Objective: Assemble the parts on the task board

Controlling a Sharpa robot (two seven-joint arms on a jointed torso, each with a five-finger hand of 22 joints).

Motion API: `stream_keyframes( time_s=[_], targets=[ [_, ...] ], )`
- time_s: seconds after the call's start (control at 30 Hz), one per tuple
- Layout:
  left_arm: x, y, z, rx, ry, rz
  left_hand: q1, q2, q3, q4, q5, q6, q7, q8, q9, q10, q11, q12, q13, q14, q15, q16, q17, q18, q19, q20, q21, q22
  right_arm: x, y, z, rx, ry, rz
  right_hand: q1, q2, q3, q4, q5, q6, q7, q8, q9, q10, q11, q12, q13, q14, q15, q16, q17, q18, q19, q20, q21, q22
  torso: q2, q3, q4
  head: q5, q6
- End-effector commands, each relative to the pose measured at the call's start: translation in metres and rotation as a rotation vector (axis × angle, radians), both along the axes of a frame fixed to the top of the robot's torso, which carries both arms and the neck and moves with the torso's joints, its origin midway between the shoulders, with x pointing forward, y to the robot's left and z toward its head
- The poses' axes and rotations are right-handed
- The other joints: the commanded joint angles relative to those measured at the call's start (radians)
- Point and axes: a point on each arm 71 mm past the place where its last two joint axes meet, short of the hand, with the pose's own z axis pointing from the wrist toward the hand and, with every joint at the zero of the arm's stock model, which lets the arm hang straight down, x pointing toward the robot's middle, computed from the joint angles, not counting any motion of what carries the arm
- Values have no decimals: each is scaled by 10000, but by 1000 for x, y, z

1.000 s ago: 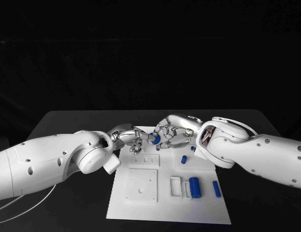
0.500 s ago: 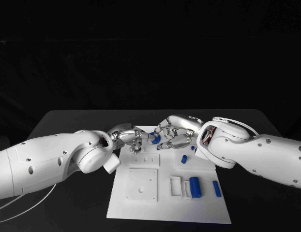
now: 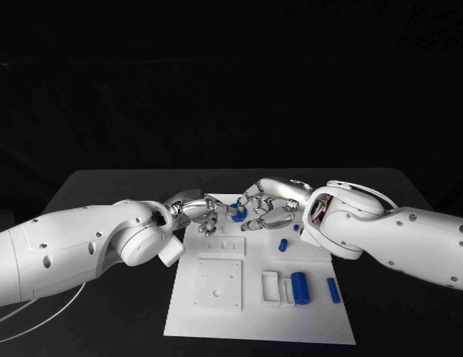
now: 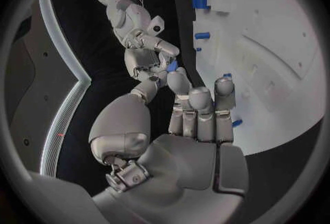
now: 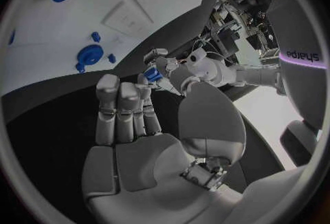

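Note:
Over the far end of the white task board (image 3: 258, 316), my left hand (image 3: 197, 212) and right hand (image 3: 263, 209) meet fingertip to fingertip. A small blue part (image 3: 235, 213) sits between them, above the board, with fingertips of both hands on it. In the left wrist view the blue part (image 4: 172, 65) lies between my left hand's (image 4: 196, 125) thumb and finger, and the right hand (image 4: 148, 50) touches its other side. The right wrist view has the same blue part (image 5: 151, 76) at my right hand's (image 5: 131, 119) fingertips, met by the left hand (image 5: 184, 64).
More blue parts lie on the board: a thick cylinder (image 3: 299, 288), a thin bar (image 3: 333, 291) and a small piece (image 3: 283, 245). Square plates (image 3: 219, 282) and white slots (image 3: 269, 288) fill the near half. A round blue part (image 5: 88, 56) sits near the far end.
The blue part is still between the fingertips. Both arms have hardly moved.

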Motion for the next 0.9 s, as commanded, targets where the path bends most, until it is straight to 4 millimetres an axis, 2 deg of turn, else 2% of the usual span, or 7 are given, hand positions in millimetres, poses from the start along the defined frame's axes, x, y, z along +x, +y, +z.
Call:
stream_keyframes(
  time_s=[0.03,0.4,0.5,0.57,0.7,0.9],
  targets=[
    [0,-2,1,-4,-11,-62,645,595,175,-122,49,37,51,48,11,-40,-50,0,-16,-88,-168,1,-7,-46,-66,-1516,12,-16,0,0,-1,-27,-66,43,-72,57,-6,59,-11,59,53,-21,-23,-2,-94,40,-17,-35,-64,-56,11,529,-10,-48,-37,152,-5,-1,3,-3,9],
    [-1,-2,-2,1113,-371,-67,707,538,182,-172,190,88,27,74,42,-36,-76,11,-28,-80,-188,23,-3,-47,-68,-1530,46,-28,13,-17,-2,10,-353,-607,-134,-93,-6,147,61,-229,147,-189,-97,-96,-6,-9,-51,-91,17,-104,-2,529,-44,-64,-82,133,0,0,-2,10,8],
    [1,1,-4,1912,-556,175,737,506,184,-196,397,133,-2,95,65,-1,-104,24,-37,-43,-218,50,2,-43,-41,-1544,75,-44,19,-26,-1,12,-482,-912,-118,-108,3,152,97,-245,157,-197,-101,-107,4,-14,-56,-100,28,-112,-5,529,-50,-68,-91,131,-3,5,-2,17,-4],
    [3,3,-5,2592,-646,355,744,449,177,-213,731,192,-33,122,92,51,-138,27,-54,16,-254,72,3,-33,18,-1565,106,-72,27,-35,1,39,-628,-1221,-102,-123,13,162,170,-253,164,-201,-103,-113,12,-16,-63,-104,36,-118,-7,529,-52,-72,-99,128,-9,12,3,17,-12],
    [3,5,-8,3734,-744,477,744,381,170,-235,1022,260,-64,146,119,102,-169,9,-84,78,-286,65,-13,-22,101,-1582,118,-118,40,-52,7,120,-843,-1809,-101,-141,10,168,199,-256,166,-202,-103,-113,14,-14,-65,-104,39,-119,-7,529,-50,-73,-100,128,-16,16,-5,33,-21],
    [3,1,-10,5241,-1115,287,743,357,175,-243,1105,283,-74,151,129,114,-179,-3,-99,104,-295,55,-24,-22,137,-1581,96,-148,59,-77,20,286,-1222,-2636,-101,-175,6,181,241,-246,166,-195,-100,-106,15,-11,-71,-101,40,-120,-8,529,-45,-76,-101,128,-23,18,-6,56,-43]
  ],
)
